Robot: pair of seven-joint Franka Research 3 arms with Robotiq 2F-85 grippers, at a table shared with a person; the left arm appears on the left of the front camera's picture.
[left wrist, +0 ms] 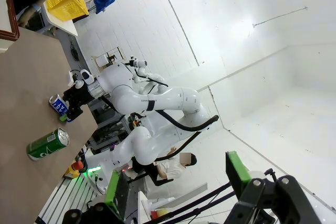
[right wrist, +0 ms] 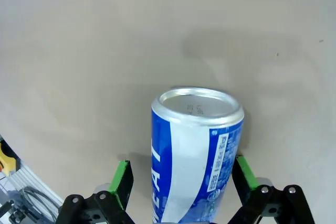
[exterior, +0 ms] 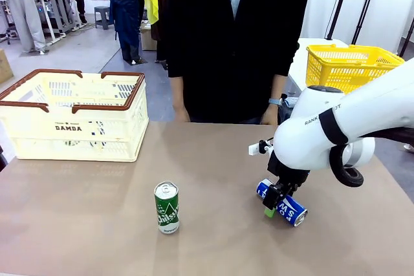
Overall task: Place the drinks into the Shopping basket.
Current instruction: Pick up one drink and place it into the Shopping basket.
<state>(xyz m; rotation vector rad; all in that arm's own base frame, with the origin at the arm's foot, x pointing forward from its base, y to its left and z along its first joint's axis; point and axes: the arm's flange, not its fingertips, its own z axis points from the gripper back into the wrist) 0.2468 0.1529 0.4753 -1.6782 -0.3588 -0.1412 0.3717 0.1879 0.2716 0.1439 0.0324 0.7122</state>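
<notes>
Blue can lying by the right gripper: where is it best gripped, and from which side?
Across the round body of the blue can, near mid-length, coming down from above. It lies on its side on the table, leaving both curved flanks free. The open right gripper straddles it that way.

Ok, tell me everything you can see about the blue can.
The slim blue aluminium can with white lettering and a silver end lies on its side on the brown table, on the robot's right. The open right gripper straddles it, one green pad at each flank, not yet clamped.
</notes>
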